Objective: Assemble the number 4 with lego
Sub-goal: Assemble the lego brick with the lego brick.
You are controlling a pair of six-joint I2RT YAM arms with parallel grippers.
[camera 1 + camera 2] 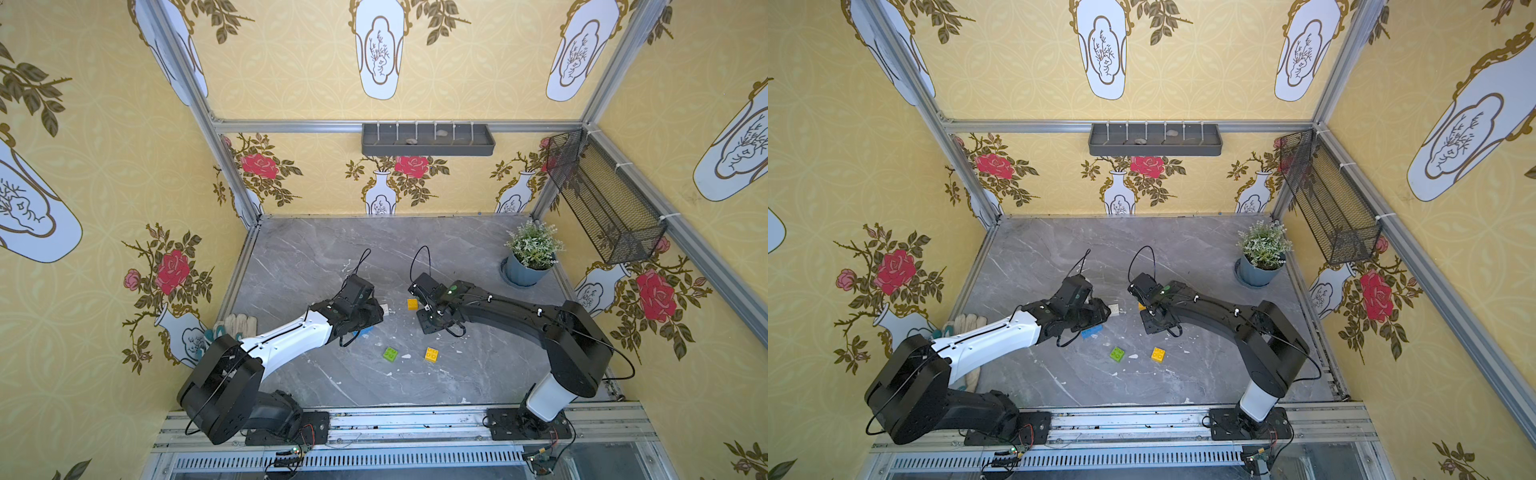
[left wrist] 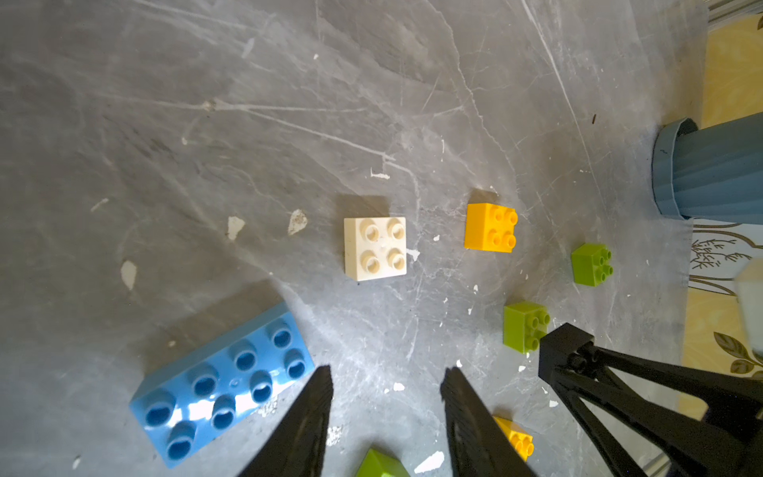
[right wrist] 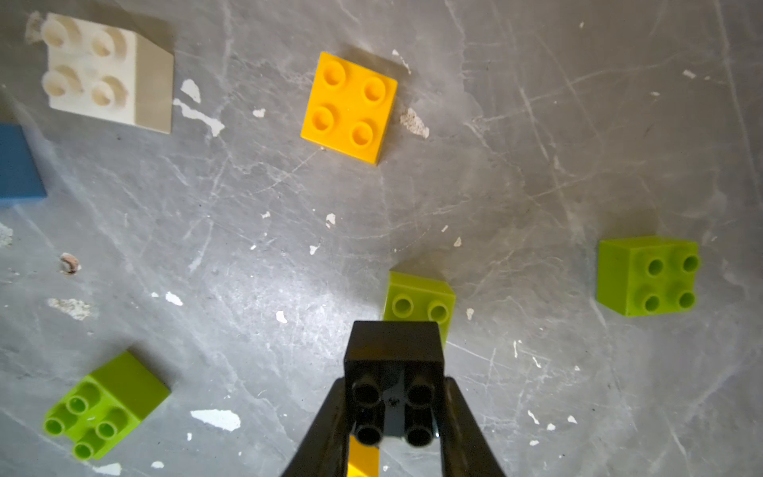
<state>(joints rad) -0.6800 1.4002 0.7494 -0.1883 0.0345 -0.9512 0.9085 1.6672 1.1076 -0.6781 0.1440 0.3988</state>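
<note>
Black brick is clamped in right gripper and hung beside green brick, probably for pressing on. Left gripper is held parted, empty.

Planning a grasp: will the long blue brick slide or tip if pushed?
The blue brick looks rigid and glossy, so probably slippery. Lying flat, studs up, on the table, it would likely slide rather than tip.
</note>
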